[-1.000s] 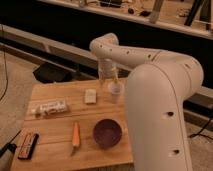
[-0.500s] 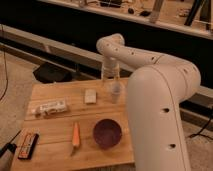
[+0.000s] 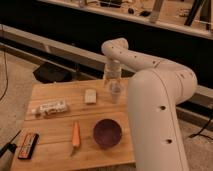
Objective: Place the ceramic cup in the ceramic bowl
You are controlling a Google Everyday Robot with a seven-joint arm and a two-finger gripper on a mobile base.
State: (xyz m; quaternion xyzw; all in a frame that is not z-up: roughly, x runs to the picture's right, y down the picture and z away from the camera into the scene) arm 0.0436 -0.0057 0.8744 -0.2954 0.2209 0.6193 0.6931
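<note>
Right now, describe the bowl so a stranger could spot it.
On the wooden table, look near the front edge, right of the carrot. The gripper hangs farther back, at the clear cup. The bowl is the only wide, round, dark maroon thing.

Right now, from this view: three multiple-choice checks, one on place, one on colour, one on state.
1. Where is the ceramic bowl?
A) beside the carrot, on the table's near side
B) far left corner
C) on the floor
2. What colour is the ceramic cup?
A) maroon
B) clear
C) orange
3. Is the cup in the bowl?
A) yes
B) no, it is at the hand, near the far edge
C) no, it is on the floor
Answers: 1 A, the bowl sits by the carrot; 2 B, the cup is clear; 3 B, the bowl holds nothing and the cup is at the hand.
</note>
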